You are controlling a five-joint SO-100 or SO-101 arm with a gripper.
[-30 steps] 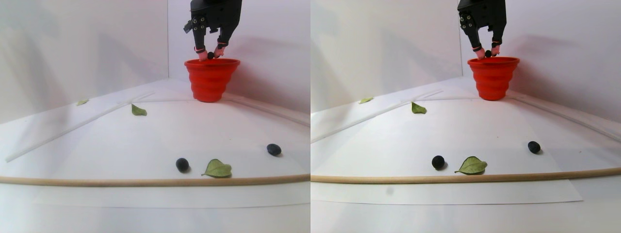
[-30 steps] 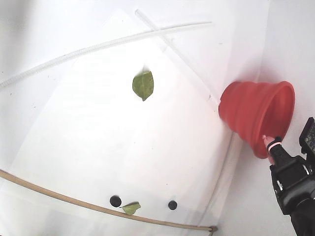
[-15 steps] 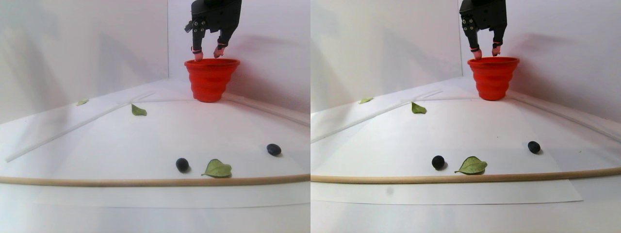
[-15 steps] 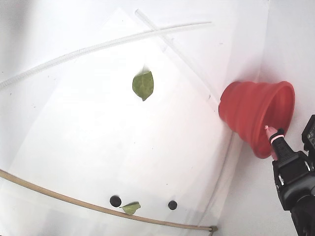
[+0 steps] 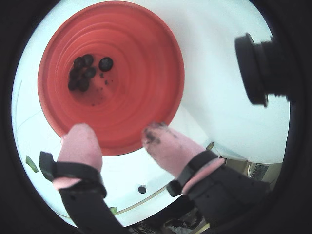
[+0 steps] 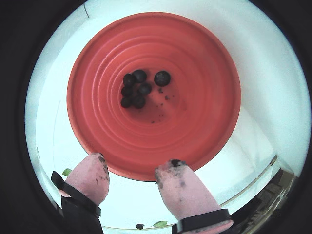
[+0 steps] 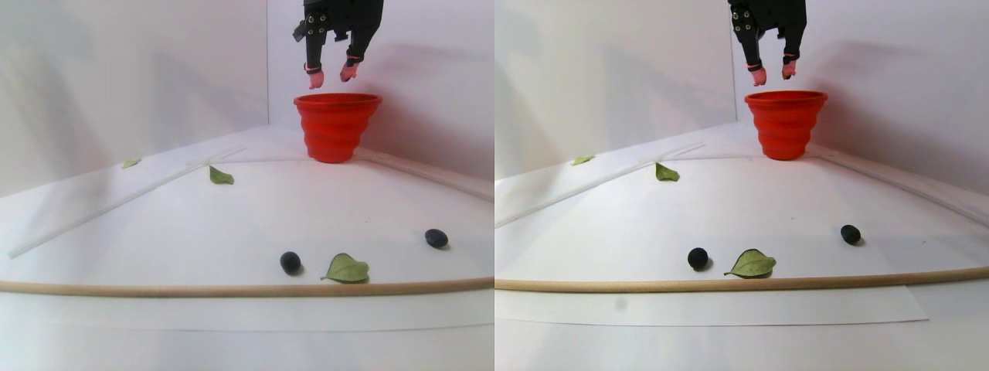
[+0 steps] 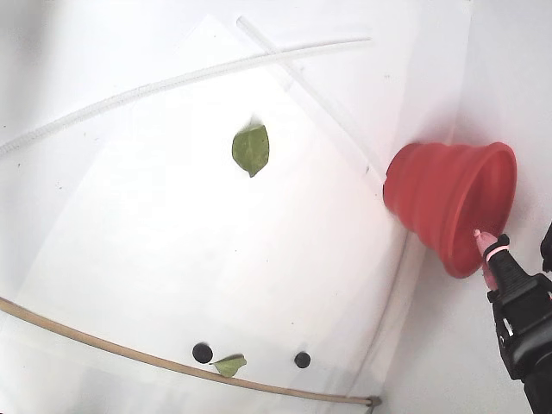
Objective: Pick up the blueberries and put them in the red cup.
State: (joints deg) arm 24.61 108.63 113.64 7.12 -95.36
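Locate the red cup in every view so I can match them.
A wrist view: cup upper left, berries inside.
Another wrist view: cup centre, filling most of the frame.
Stereo pair: top centre in left half, top right in right half.
Fixed view: right edge.
Shared landmark: claw above its rim.

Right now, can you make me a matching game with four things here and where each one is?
Things:
1. hand
2. cup
3. berry pile
4. big leaf

Places:
A. beside a loose berry
B. open, above the cup
C. at the cup's bottom
D. by the back wall

Pairs: 1-B, 2-D, 3-C, 4-A
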